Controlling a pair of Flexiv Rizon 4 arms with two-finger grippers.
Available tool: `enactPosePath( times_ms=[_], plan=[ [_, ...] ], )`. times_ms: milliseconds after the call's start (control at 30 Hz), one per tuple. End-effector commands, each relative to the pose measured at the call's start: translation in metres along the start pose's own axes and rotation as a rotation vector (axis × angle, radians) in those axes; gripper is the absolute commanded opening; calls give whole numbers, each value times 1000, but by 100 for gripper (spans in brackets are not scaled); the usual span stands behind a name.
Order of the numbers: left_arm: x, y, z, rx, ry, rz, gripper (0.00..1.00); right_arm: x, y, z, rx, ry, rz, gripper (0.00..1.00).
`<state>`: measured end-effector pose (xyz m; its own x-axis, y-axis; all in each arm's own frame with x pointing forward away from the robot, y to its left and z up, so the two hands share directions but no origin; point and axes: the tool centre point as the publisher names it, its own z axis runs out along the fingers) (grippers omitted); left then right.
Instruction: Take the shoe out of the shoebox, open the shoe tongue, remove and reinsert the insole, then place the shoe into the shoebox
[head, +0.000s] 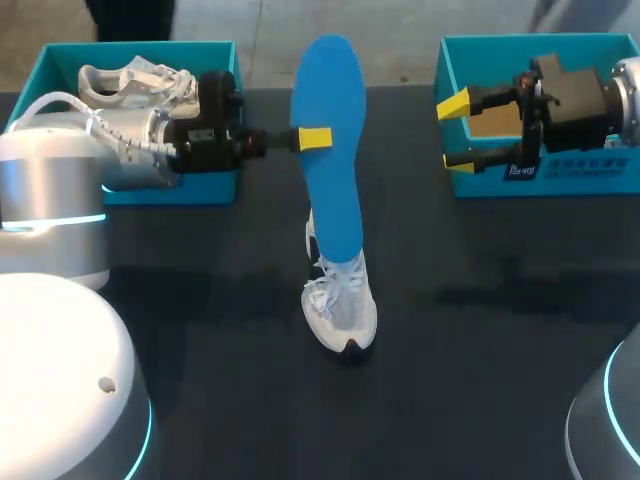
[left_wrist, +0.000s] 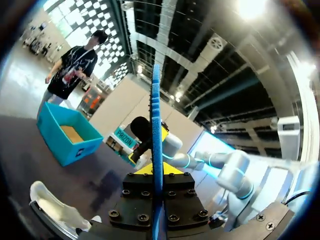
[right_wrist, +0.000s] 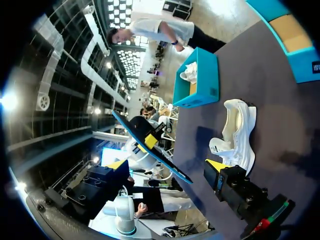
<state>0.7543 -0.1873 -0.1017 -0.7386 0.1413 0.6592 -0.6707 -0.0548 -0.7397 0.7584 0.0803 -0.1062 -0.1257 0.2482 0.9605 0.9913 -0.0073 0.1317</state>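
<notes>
1. Layout. The dark, matte counter (head: 480, 380) carries two teal rectangular boxes behind the shoe (head: 342, 310). The left shoebox (head: 60, 62), behind and to its left, holds a second shoe (head: 130, 85). The right shoebox (head: 560, 185), behind and to its right, shows only a brown cardboard floor.

2. Work items. The shoe lies on the counter between the boxes. It is white with a mesh upper, loose laces and dark sole patches. The insole (head: 330, 190) hangs in the air above the shoe. It is blue, thin and foot-shaped, with a finely pitted, foam-like edge.

3. Claws. The left claw (head: 314, 139) pinches the insole across its flat faces. The right claw (head: 457, 132) is spread, holds nothing, and hovers at the right shoebox.

4. Step in hand, judged: reinsertion.
- Steady the shoe with the right claw and keep the tongue pulled back.
- Lead one end of the insole into the opening at a shallow angle.
- Keep the grip light, because the foam probably flexes and may fold.
</notes>
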Motion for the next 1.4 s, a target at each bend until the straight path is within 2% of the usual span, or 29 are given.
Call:
enactPosePath(
  times_ms=[33, 533, 733, 1233, 1400],
  plan=[
    [-1, -1, 2, 48, -11, -309, 0, 0, 0, 1, 0, -1, 0, 100],
    [-1, -1, 2, 48, -11, -309, 0, 0, 0, 1, 0, -1, 0, 100],
    [-6, 1, 3, 31, -1, -471, 0, 0, 0, 1, 0, -1, 0, 100],
    [-11, 3, 1, 23, 19, -648, 0, 0, 0, 1, 0, -1, 0, 100],
    [-14, 2, 2, -2, -3, -691, 0, 15, 0, 9, -19, -136, -28, 100]
  ],
)
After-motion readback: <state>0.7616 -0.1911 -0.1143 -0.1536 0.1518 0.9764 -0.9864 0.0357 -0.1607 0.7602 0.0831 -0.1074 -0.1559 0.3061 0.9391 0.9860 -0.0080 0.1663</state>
